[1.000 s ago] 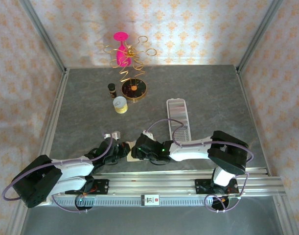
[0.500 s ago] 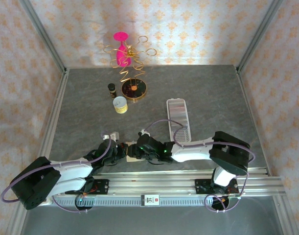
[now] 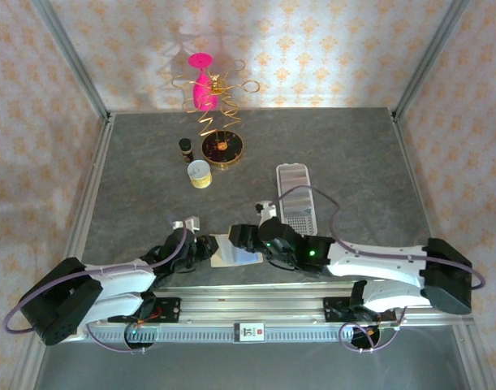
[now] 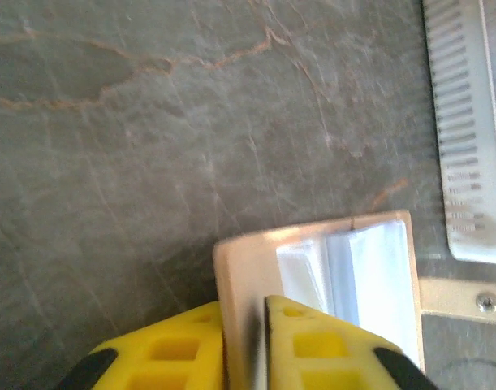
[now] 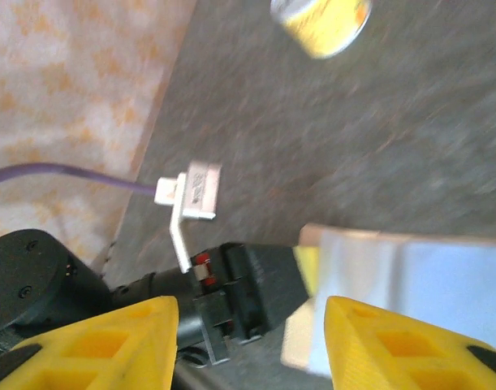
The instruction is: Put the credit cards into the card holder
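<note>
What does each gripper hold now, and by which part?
The left gripper pinches the beige wallet by its left edge; the right gripper is open and holds nothing.

Soft overhead light, one wrist view smeared.
We see a bright patch on the back wall beyond the card holder [image 3: 296, 197] and only faint shadows near it. Glare whitens the wallet [image 4: 312, 276] just beside it; our right wrist view is blurred throughout.
</note>
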`<state>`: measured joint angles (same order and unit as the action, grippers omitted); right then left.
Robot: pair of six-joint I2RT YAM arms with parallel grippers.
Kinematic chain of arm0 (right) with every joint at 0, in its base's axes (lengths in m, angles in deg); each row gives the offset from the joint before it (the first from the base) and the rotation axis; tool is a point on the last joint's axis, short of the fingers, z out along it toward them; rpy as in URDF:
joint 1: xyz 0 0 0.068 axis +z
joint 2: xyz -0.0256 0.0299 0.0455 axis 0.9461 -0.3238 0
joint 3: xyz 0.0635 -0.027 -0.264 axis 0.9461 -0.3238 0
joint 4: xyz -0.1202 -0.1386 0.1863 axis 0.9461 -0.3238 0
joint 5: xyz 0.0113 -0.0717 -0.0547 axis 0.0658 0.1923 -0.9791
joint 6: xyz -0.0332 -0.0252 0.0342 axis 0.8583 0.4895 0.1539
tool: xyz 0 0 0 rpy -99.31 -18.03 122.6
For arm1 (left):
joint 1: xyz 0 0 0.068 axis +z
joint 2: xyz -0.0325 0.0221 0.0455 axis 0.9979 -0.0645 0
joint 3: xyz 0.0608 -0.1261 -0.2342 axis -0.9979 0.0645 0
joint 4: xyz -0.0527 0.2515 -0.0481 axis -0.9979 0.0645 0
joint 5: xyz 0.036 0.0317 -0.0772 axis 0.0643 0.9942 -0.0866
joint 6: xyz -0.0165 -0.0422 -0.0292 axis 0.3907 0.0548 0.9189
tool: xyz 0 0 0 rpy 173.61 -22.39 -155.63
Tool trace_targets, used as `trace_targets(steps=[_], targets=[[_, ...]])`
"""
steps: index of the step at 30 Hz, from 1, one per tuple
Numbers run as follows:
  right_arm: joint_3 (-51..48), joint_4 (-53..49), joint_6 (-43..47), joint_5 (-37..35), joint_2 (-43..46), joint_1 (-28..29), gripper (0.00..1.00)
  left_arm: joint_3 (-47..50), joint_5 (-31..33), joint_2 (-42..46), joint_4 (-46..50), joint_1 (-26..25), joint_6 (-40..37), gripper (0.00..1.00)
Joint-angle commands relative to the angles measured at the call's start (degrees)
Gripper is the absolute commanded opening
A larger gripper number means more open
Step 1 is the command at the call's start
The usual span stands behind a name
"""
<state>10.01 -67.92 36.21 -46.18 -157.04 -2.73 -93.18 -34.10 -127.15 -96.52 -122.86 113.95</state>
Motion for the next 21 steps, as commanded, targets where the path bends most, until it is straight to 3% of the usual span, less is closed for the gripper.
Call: trace_targets(steps=[1, 3, 6, 10, 13, 16, 19, 21], targets=[[0.33, -6.13, 10.33, -14.9, 4.88, 0.18, 0.6, -3.07, 4.65, 1.08, 7.79, 1.66, -4.42, 0.31], [-0.49, -6.7, 15.65, -20.18, 6.73, 0.14, 0.68, -4.61, 7.51, 3.14, 12.17, 1.75, -5.31, 0.37], [-0.49, -6.89, 31.96, -17.94, 7.56, 0.16, 0.82, -4.96, 11.1, 7.38, 16.25, 2.28, -5.1, 0.48], [0.07, -8.31, 51.43, -22.55, 7.92, -0.32, 0.85, -6.93, 17.16, 12.97, 25.19, 3.96, -5.3, 0.49], [-1.02, -9.09, 66.54, -16.54, 10.14, -4.44, 0.86, -9.53, 18.89, 17.15, 29.97, 4.47, -7.22, 0.48], [-0.65, -14.37, 80.07, -2.53, 12.87, -11.67, 0.81, -10.25, 10.34, 19.13, 27.53, 4.41, -9.12, 0.42], [-1.05, -19.78, 92.73, 7.63, 15.44, -18.24, 0.78, -8.85, -4.66, 17.75, 19.98, 4.26, -8.24, 0.37], [-2.32, -20.94, 99.36, 11.99, 16.64, -22.2, 0.76, -7.55, -10.84, 16.1, 15.22, 3.6, -6.17, 0.33]])
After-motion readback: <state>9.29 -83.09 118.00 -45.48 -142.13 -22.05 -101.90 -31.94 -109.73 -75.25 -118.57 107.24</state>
